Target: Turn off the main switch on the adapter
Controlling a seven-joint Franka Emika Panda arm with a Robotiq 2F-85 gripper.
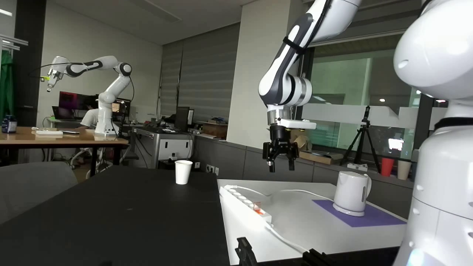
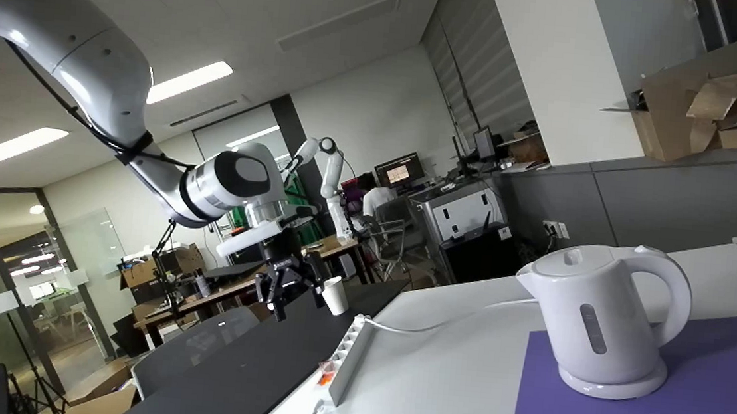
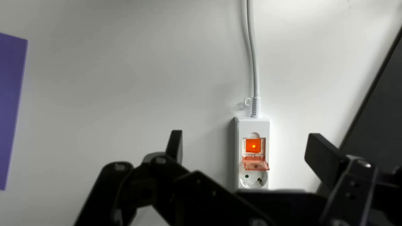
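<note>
The adapter is a long white power strip [image 1: 244,200] lying on the white table; it also shows in the other views [image 2: 348,363] [image 3: 255,124]. The main switch [image 3: 253,145] is a small orange-red square with a bright glowing spot, near the cable end. It shows as an orange spot in both exterior views [image 1: 258,211] [image 2: 326,379]. A clear red flip cover [image 3: 256,164] stands open beside it. My gripper [image 1: 282,168] is open and empty, pointing down, well above the table. In the wrist view, the strip's switch end appears between the spread fingers [image 3: 245,138]. The gripper's body hides the strip's rest there.
A white kettle [image 1: 349,192] stands on a purple mat [image 2: 564,411] on the white table [image 1: 295,229]. A black table [image 1: 147,218] adjoins along the strip's side and holds a white paper cup [image 1: 182,172]. The strip's white cable [image 3: 253,62] runs across the tabletop.
</note>
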